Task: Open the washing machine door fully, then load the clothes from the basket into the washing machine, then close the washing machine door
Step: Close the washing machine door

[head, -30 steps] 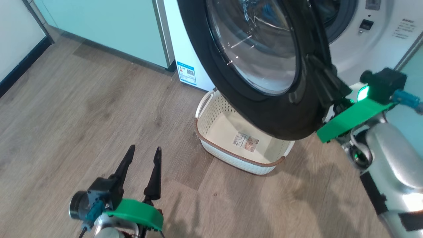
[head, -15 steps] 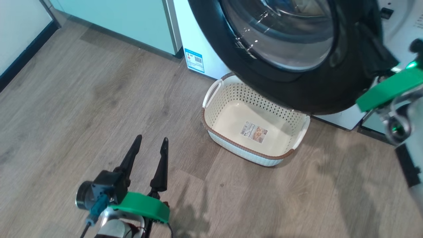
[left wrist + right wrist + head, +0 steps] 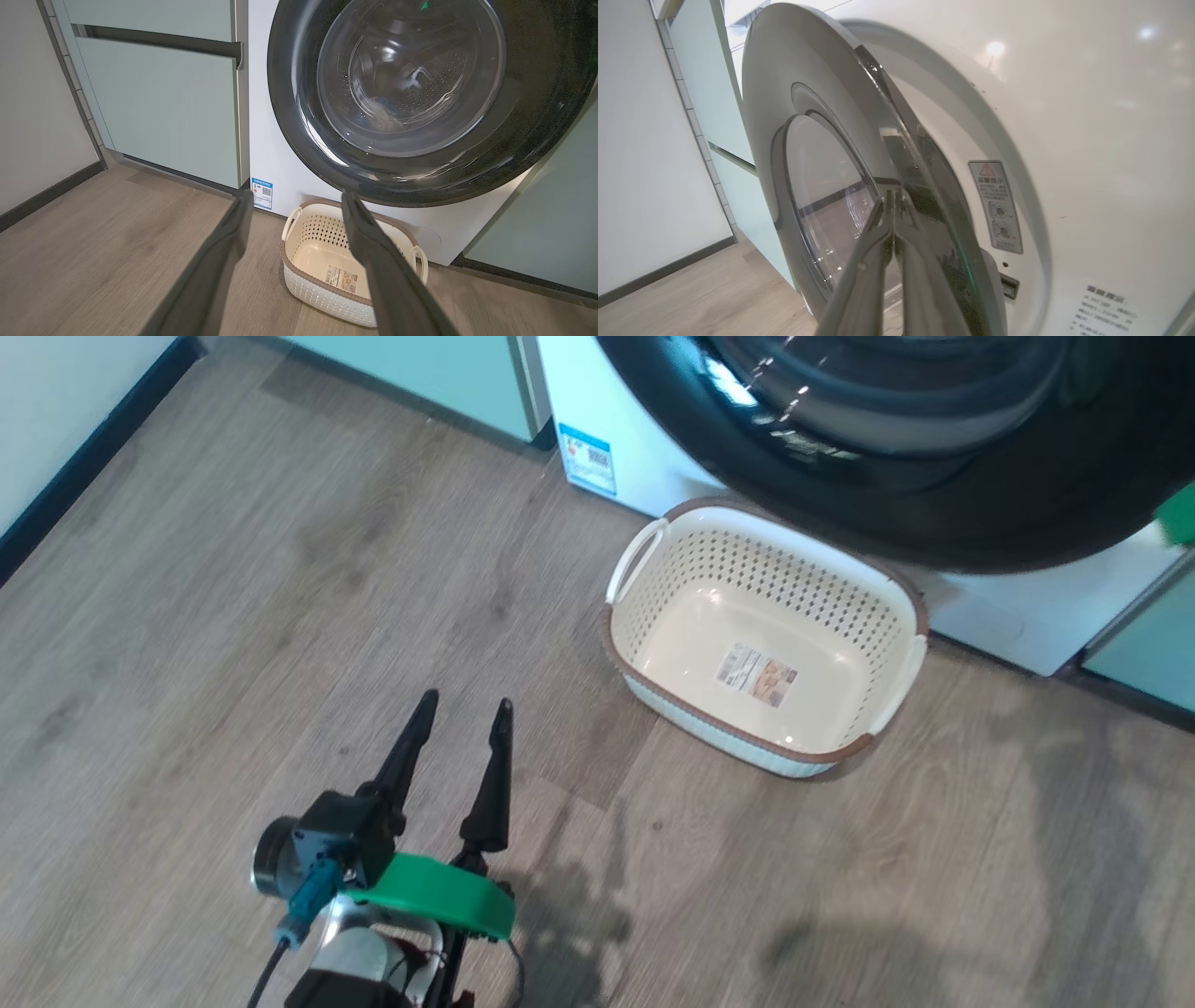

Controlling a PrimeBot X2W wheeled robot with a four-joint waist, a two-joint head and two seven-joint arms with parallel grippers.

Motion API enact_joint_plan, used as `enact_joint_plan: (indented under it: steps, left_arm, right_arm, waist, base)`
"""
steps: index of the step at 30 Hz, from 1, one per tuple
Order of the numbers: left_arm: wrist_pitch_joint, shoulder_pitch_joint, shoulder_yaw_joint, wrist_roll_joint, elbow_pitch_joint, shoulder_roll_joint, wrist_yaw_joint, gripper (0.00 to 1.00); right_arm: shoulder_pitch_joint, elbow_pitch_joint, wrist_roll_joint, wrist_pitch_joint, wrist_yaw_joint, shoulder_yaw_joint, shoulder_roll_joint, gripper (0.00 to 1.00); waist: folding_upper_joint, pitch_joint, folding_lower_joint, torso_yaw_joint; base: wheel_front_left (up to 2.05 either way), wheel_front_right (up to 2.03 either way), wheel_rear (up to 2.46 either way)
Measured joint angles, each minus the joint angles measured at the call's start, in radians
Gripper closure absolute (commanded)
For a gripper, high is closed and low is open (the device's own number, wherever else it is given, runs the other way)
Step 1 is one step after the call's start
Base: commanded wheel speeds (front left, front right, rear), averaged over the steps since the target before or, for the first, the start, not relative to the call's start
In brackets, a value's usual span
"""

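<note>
Door (image 3: 817,163) at closed right jaws, basket (image 3: 322,294) beyond spread left jaws

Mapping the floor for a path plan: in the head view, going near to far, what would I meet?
left gripper → basket → washing machine

Domestic laundry corner: a white front-loading washing machine (image 3: 299,196) built in between pale green cabinet panels (image 3: 163,107), on a wood-plank floor (image 3: 233,616), with a laundry basket (image 3: 747,569) at the machine's 6 o'clock.
</note>
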Motion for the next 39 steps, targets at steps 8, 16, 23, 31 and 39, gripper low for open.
enact_joint_plan:
  steps: [8, 16, 23, 31, 39]
  left_arm:
    - [-0.001, -0.027, 0.000, 0.007, -0.002, -0.023, -0.009, 0.00]
    - [-0.001, -0.043, 0.007, 0.016, -0.002, -0.037, -0.022, 0.00]
    - [-0.002, -0.064, 0.009, 0.018, -0.002, -0.040, -0.025, 0.00]
    - [-0.003, -0.064, 0.017, 0.042, 0.006, -0.042, -0.034, 0.00]
    - [-0.004, -0.055, 0.028, 0.062, 0.014, -0.042, -0.044, 0.00]
  right_arm:
    - [-0.119, 0.077, -0.041, 0.000, 0.000, -0.023, -0.045, 1.00]
    - [-0.158, 0.098, -0.050, 0.000, 0.000, -0.037, -0.053, 1.00]
    - [-0.153, 0.077, -0.060, 0.000, 0.000, -0.026, -0.051, 1.00]
    - [-0.049, -0.055, -0.047, 0.000, 0.000, -0.001, -0.024, 1.00]
    - [0.161, -0.207, -0.031, 0.000, 0.000, -0.046, -0.002, 1.00]
  waist:
    - [0.0000, 0.054, 0.0000, 0.035]
    - [0.0000, 0.086, 0.0000, 0.044]
    - [0.0000, 0.089, 0.0000, 0.036]
    - [0.0000, 0.065, -0.0001, 0.009]
    - [0.0000, 0.033, -0.0001, -0.037]
  base:
    - [0.00, 0.00, 0.00]
    - [0.00, 0.00, 0.00]
    - [0.00, 0.00, 0.00]
    - [0.00, 0.00, 0.00]
    - [0.00, 0.00, 0.00]
